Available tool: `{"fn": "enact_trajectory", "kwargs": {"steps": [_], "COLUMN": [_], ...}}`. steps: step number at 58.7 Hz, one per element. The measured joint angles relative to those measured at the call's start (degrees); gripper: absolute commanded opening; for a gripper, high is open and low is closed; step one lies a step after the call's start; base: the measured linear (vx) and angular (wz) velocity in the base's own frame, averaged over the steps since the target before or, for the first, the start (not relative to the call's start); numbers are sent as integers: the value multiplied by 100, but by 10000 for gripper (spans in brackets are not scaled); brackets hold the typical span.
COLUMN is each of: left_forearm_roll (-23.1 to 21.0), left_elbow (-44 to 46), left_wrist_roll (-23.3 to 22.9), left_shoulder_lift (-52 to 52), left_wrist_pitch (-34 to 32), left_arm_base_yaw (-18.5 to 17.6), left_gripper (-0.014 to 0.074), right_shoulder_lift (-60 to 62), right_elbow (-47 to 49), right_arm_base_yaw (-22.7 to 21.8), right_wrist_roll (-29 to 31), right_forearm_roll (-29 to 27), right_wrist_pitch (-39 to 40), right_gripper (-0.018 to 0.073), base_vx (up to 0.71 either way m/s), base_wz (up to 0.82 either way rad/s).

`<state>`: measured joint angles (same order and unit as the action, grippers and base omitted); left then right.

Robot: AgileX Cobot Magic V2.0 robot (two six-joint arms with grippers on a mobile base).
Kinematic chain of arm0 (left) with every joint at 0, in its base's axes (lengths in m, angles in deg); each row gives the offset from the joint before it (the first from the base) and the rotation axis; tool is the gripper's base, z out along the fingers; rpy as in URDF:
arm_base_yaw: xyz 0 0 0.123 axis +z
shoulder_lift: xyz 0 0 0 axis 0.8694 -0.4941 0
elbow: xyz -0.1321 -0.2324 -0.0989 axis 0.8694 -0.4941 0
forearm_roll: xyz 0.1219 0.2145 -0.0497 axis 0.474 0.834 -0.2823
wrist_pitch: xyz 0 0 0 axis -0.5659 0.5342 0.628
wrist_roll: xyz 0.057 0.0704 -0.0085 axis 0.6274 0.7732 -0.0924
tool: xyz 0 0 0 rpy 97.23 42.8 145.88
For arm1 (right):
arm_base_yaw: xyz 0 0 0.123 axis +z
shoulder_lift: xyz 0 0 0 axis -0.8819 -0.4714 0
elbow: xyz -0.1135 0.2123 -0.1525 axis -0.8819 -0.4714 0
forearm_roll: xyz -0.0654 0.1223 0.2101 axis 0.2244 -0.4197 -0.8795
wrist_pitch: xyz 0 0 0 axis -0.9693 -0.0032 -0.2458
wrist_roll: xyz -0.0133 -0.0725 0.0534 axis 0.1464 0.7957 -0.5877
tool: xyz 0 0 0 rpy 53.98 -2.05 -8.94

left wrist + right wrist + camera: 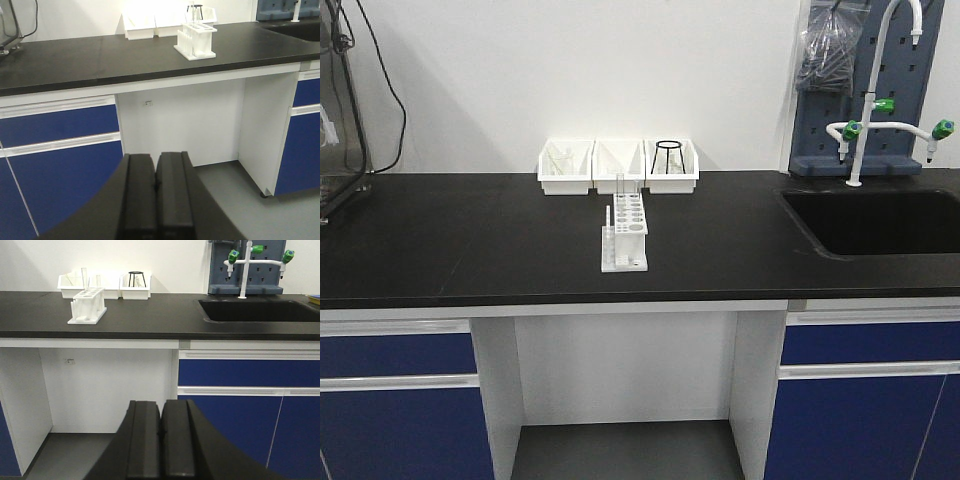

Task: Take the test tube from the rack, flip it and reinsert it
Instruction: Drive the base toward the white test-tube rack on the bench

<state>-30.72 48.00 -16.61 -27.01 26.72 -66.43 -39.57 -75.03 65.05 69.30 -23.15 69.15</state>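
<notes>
Hands parked: left hand (156, 165) and right hand (162, 410) both pinched shut, empty, above the surface (470, 230).
Tube (620, 186) stands upright at the far end of the rack (625, 235); a skewed pull could drag or tip the light rack, I reckon.

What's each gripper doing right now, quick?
Left gripper: closed, holding nothing.
Right gripper: closed, holding nothing.
</notes>
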Motion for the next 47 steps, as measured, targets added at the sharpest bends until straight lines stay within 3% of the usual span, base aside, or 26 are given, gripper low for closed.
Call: {"fn": "enact_trajectory", "kwargs": {"steps": [47], "left_forearm_roll": [0], "left_elbow": [0], "left_wrist_roll": [0], "left_shoulder_lift": [0], "left_wrist_pitch": [0], "left_arm_base_yaw": [0], "left_gripper": [-6], "right_shoulder_lift": [0], "right_elbow": [0], "right_arm_base_yaw": [0], "right_wrist_roll": [0], "right_forearm_roll": [0], "right_wrist_pitch": [0], "right_gripper": [-10], "base_vx": [0], "base_wz": [0]}}
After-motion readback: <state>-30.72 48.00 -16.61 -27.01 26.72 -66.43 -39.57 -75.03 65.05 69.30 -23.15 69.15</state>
